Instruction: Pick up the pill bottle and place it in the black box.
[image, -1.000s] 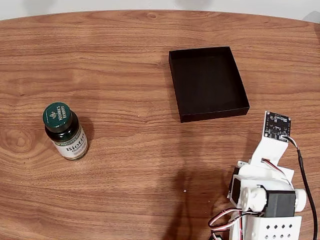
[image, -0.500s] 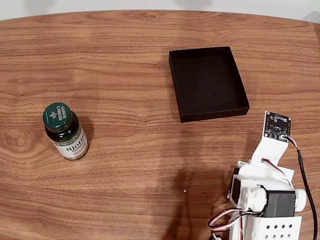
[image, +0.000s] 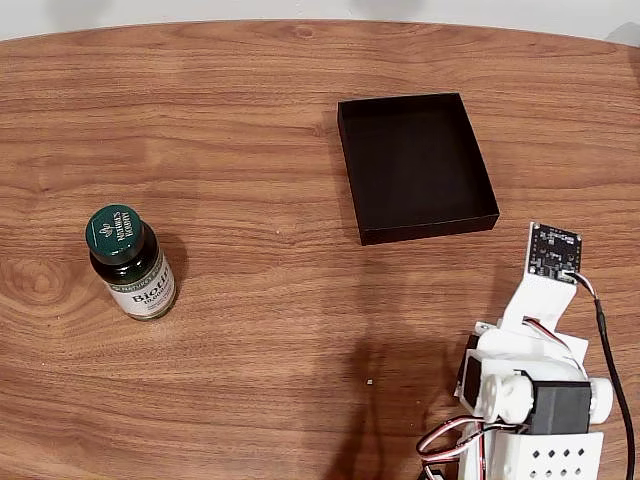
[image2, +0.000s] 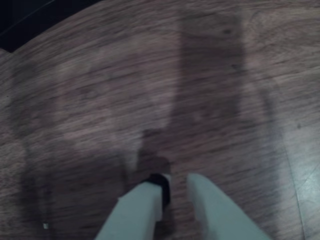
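Observation:
In the fixed view the pill bottle stands upright at the table's left. It is dark amber with a green cap and a white "Biotin" label. The black box is a shallow black tray lying upper middle, with nothing in it. The arm sits folded at the bottom right, far from the bottle. In the wrist view my gripper hovers over bare wood. Its white fingers are nearly together, with nothing between them.
The wooden table runs to a curved far edge at the top of the fixed view. A small circuit board on a white bracket sticks up from the arm. A dark patch fills the wrist view's top left corner.

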